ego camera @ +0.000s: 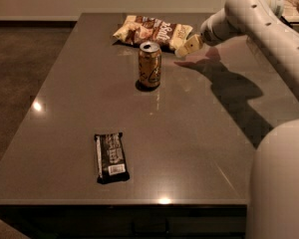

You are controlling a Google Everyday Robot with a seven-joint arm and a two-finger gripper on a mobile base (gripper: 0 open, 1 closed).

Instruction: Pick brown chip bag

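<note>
The brown chip bag (152, 31) lies flat at the far side of the table, cream-tan with a dark brown band and white lettering. My gripper (188, 47) hangs just above the table at the bag's right end, close to its corner. It holds nothing that I can see. The white arm (254, 14) reaches in from the right.
A gold-brown soda can (149, 64) stands upright just in front of the bag. A flat black wrapped bar (110, 156) with a white label lies near the front edge. The dark table (65, 108) has a floor drop at left. The robot's white body (281, 183) fills the lower right.
</note>
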